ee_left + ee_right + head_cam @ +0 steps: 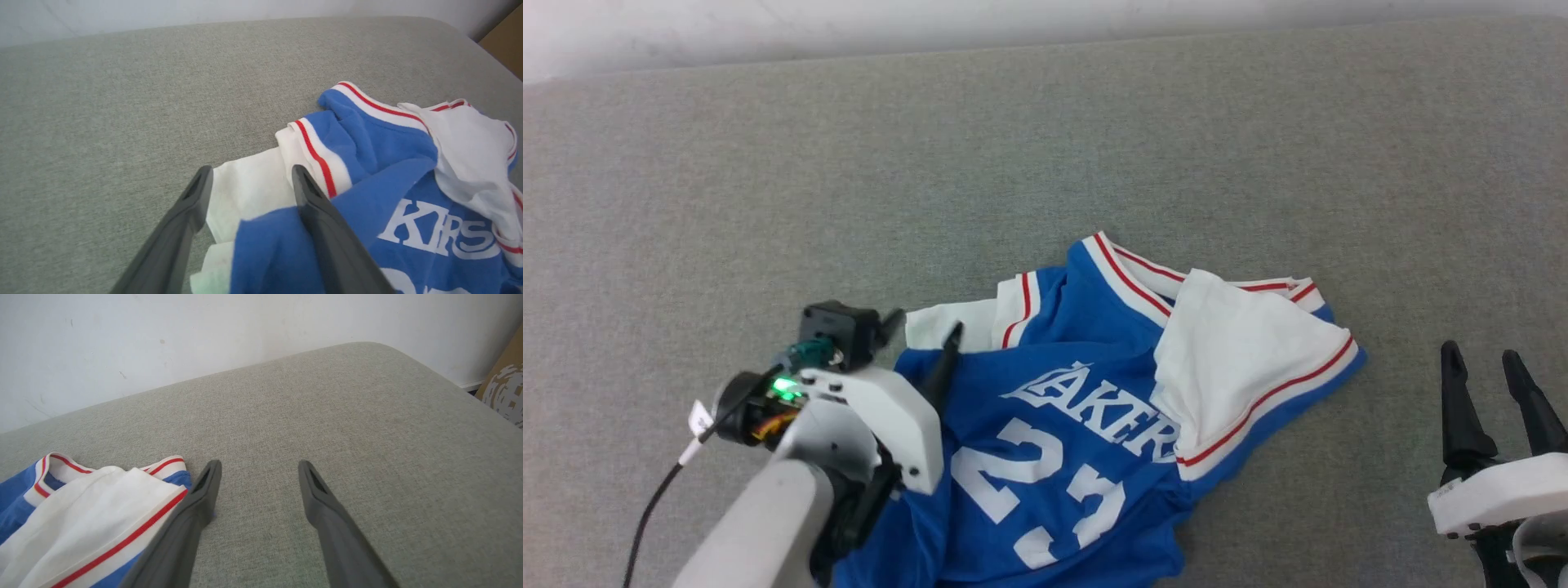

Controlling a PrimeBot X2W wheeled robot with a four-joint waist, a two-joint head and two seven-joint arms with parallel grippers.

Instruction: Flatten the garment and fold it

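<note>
Covering the work area, a grey-green woven padded surface (931,163) is being backed by a scuffed white wall (163,343). A tan patterned object (504,381) is being glimpsed past its rounded corner. The garment (1078,384) is being shown crumpled at the near middle, one white sleeve folded across its chest. Lettering being displayed: white "AKER" over "23", partly covered. The left gripper (927,322) is being held spread over the garment's other white sleeve. The right gripper (1480,353) is being held spread above bare surface, beside the garment.

Right claw (258,465) spread, garment (94,506) beside
</note>
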